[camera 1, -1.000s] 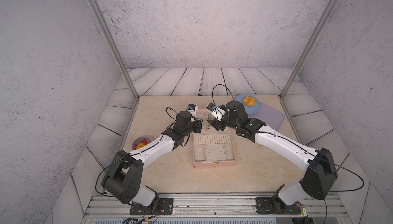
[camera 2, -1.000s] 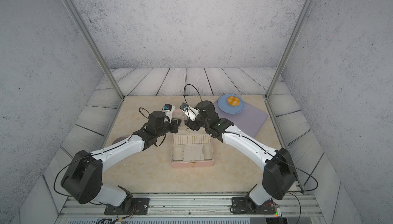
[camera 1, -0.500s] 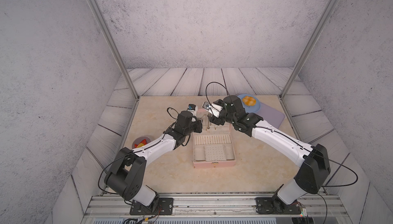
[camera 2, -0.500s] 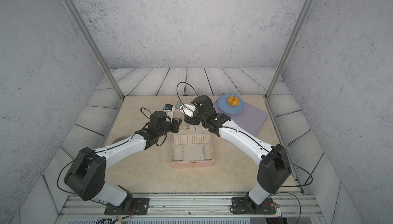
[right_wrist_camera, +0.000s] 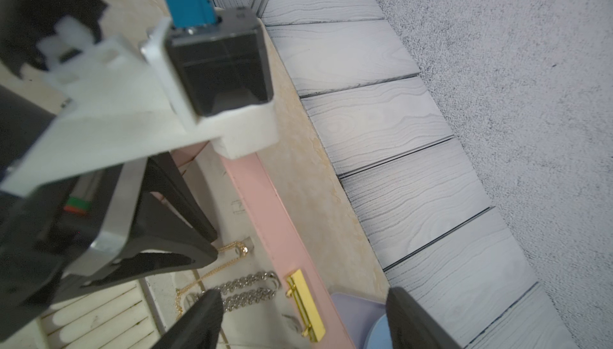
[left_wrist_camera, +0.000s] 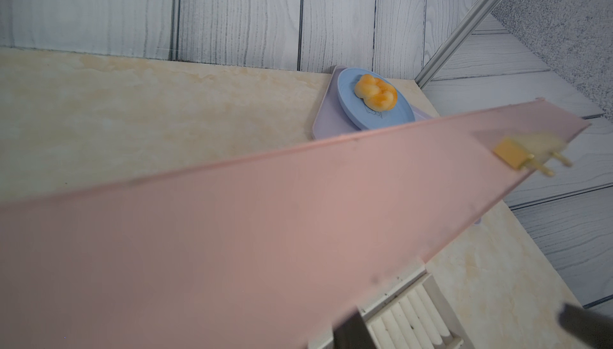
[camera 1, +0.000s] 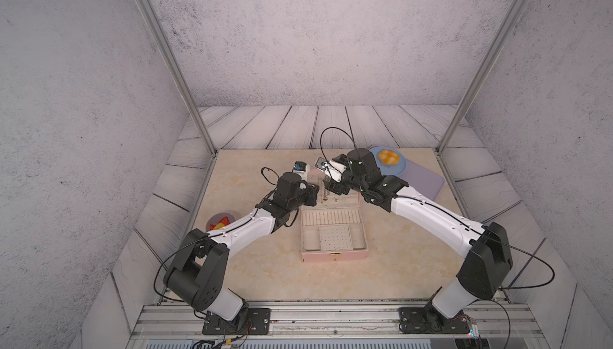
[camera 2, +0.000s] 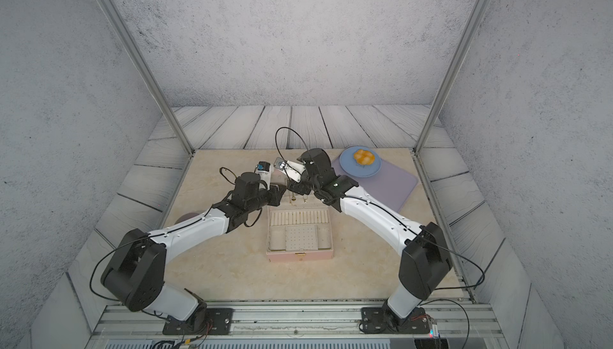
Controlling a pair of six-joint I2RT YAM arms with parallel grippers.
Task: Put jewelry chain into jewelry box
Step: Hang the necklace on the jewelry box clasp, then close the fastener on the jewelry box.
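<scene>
Gold chain lies on the lining of the box's open lid, trailing from my left gripper's tips, grip there unclear, while my right gripper gapes empty astride the lid's rim, so left's nearer.

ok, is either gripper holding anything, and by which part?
Right gripper is open, holding nothing. Left gripper has its tips at the jewelry chain near the pendant, inside the lid of the jewelry box; whether it grips cannot be told.

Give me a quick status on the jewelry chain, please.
Right gripper open. Left gripper at the jewelry chain, grip unclear. Chain against the jewelry box lid lining. Chunky silver chain close beside it.
</scene>
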